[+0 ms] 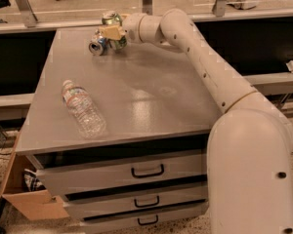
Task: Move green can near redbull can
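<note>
While the gripper (107,33) grips the green can (111,18) at the table's (156,96) far left, redbull can (96,46) lying just beside it, water bottle (83,108) lying near the front.

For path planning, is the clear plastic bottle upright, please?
Tipped: the clear plastic bottle lies sideways on the grey table; tool near its far edge.

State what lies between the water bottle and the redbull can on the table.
Only bare grey tabletop, seen in the camera view. The pincer holds the green can beside the redbull can.
</note>
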Action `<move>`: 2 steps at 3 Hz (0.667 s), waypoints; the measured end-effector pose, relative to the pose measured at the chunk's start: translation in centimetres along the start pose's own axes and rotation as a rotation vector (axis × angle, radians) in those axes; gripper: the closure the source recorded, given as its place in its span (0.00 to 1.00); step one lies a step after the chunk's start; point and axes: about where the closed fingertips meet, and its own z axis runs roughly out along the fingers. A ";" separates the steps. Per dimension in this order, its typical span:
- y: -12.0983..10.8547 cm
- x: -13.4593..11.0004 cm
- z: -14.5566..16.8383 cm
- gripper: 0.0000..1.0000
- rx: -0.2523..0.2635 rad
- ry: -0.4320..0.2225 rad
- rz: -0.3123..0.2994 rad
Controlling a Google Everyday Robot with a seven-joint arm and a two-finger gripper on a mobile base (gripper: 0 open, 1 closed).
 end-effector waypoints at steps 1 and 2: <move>-0.9 0.4 -0.5 0.88 0.024 0.000 0.027; -1.5 1.0 -0.8 0.70 0.033 0.009 0.062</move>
